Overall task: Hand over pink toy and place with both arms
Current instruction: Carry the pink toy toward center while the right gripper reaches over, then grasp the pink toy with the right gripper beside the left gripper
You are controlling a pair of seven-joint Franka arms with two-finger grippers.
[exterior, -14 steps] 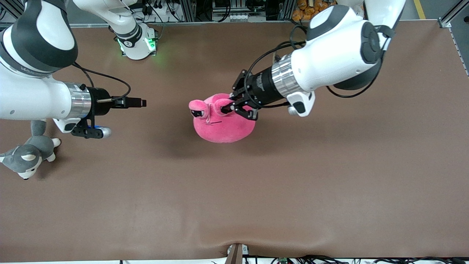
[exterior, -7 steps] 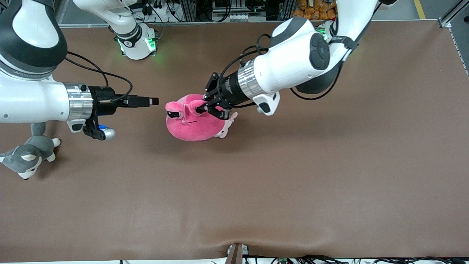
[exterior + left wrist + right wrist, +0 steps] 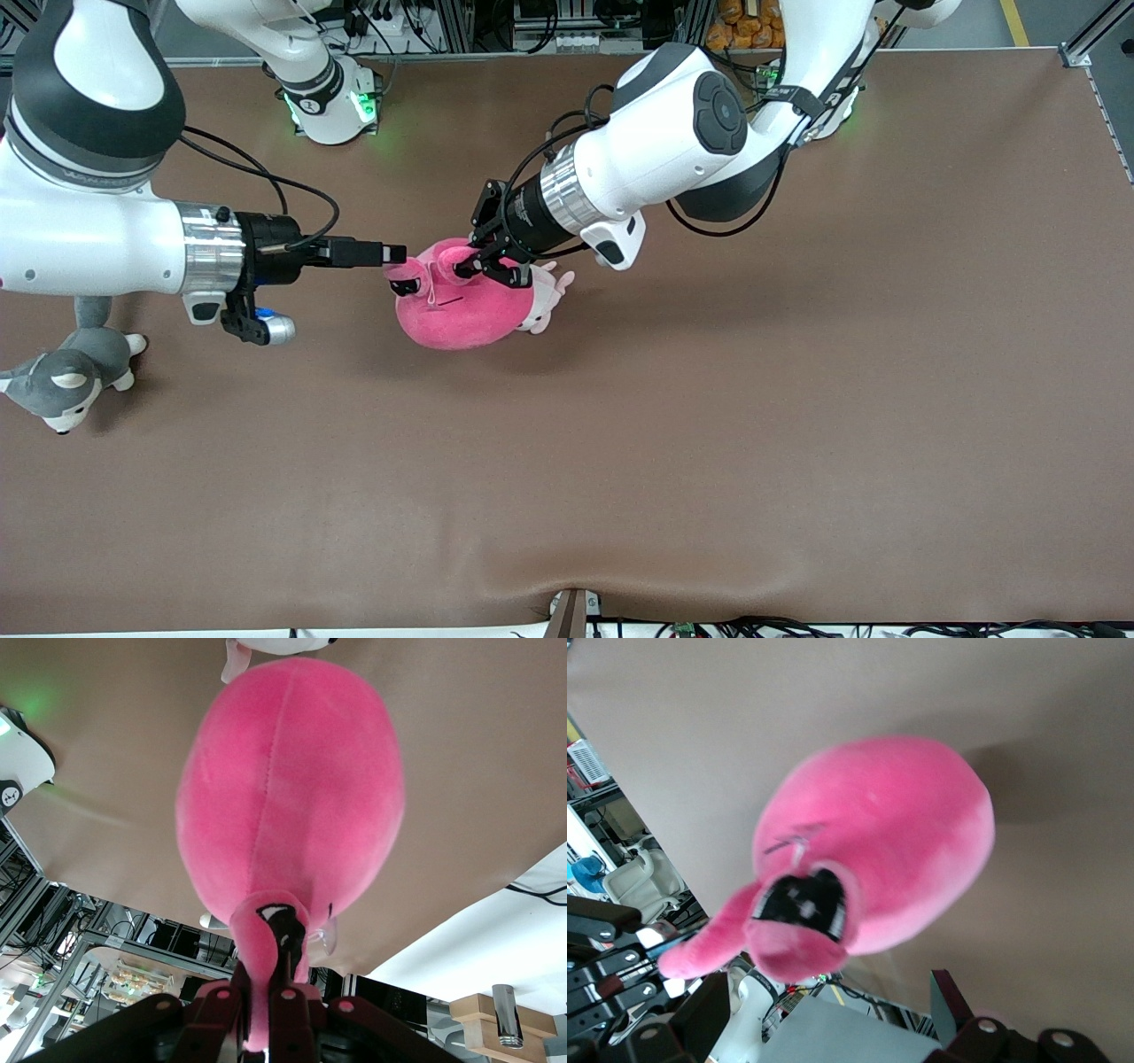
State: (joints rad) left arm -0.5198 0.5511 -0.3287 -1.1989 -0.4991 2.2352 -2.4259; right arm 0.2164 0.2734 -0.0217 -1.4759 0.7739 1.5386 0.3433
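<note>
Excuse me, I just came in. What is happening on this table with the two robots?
The left gripper is shut on one eye stalk of the pink toy and holds it up above the table. The right gripper is open, right beside the toy's other eye, not yet gripping. A grey husky plush lies at the right arm's end.

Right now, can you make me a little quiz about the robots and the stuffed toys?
1. True or false: the left gripper is clamped shut on an eye stalk of the pink toy.
2. What is the right gripper doing? A) squeezing the grey husky B) waiting open right beside the pink toy C) resting flat on the table
3. Which plush lies at the right arm's end of the table, away from both grippers?

Key
1. True.
2. B; the right wrist view shows the toy between its open fingers, not yet gripped.
3. The grey-and-white husky.
</note>
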